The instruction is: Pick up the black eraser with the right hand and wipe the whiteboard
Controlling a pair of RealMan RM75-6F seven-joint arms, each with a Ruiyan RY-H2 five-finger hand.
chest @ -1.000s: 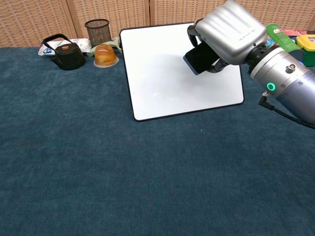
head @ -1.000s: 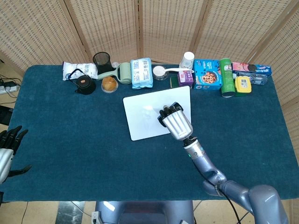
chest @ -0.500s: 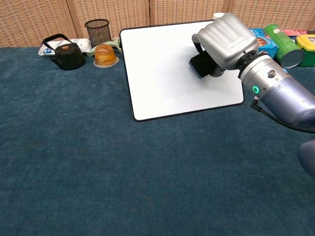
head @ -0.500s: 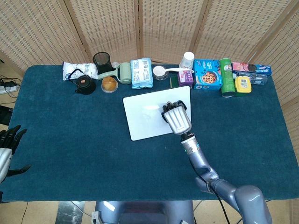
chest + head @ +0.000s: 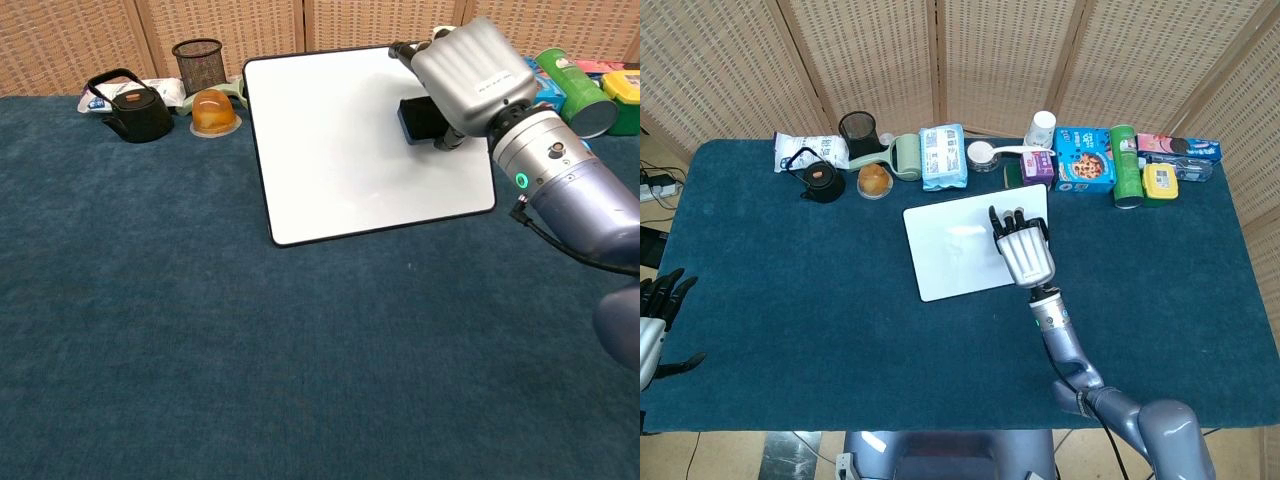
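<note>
The white whiteboard (image 5: 950, 250) (image 5: 340, 150) lies in the middle of the blue table. My right hand (image 5: 1023, 247) (image 5: 470, 75) hovers low over the board's right part, fingers stretched toward the far edge. The black eraser (image 5: 420, 118) sits under its palm, held in the air above the board's right part with the thumb below it. The head view hides the eraser beneath the hand. My left hand (image 5: 660, 320) hangs off the table's near left edge, fingers apart and holding nothing.
Along the far edge stand a black kettle (image 5: 818, 178) (image 5: 130, 108), a mesh cup (image 5: 857, 128), an orange dome (image 5: 212, 112), a tissue pack (image 5: 943, 157), a blue box (image 5: 1083, 160), a green can (image 5: 1126, 165) and a yellow box (image 5: 1160, 180).
My right hand has moved with the eraser toward the board's far right corner. Its fingers have gone from curled to stretched out. The left hand has stayed put.
</note>
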